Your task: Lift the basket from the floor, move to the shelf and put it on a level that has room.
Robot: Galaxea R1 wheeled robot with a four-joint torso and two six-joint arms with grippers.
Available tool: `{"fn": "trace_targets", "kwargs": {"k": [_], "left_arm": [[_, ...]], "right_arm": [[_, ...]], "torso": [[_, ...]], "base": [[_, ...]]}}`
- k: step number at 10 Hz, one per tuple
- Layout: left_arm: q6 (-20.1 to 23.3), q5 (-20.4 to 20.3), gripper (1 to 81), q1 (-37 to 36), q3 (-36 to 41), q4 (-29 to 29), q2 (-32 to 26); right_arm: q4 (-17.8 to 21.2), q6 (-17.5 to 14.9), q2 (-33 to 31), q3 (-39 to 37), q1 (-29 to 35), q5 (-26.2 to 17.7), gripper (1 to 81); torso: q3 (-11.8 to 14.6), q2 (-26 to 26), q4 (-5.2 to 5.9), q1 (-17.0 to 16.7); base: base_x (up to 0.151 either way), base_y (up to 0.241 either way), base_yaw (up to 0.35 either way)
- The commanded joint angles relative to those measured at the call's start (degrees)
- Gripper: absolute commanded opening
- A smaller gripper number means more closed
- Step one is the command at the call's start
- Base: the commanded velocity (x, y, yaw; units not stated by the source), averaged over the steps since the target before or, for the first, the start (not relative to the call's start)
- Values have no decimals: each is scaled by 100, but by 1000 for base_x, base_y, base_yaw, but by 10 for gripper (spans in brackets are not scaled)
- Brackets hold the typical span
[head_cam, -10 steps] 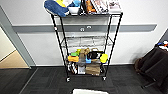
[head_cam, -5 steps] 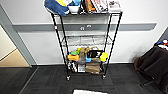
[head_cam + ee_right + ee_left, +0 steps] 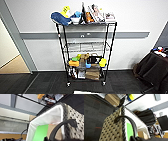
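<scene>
A: Head view: shelf (image 3: 86,53) against the wall on the floor (image 3: 45,83); top tier crowded, second tier (image 3: 86,47) looks bare, though blurred. A pale edge, possibly the basket (image 3: 83,92), is cut off at the frame's bottom.

B: Wrist views add detail. Left: woven side (image 3: 112,130), dark curved handle (image 3: 126,120). Right: white lining (image 3: 50,117), something green inside. Grippers both nearly closed, most likely on the handles.
</scene>
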Motion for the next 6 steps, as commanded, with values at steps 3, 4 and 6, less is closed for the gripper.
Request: {"fn": "trace_targets", "kwargs": {"k": [3,4,6], "left_arm": [[-11,-115,10,-471,318,294,-148],[-12,-123,10,-470,318,330,-139],[-3,-123,10,-470,300,339,-131]], "right_arm": [[-195,-5,-130,452,670,100,10],[-195,-5,-130,452,677,100,10],[-195,-5,-130,443,670,100,10]], "torso": [[160,151,0,-127],[206,203,0,-155],[363,179,0,-153]], "base": [[0,0,0],[0,0,0],[0,0,0]]}}
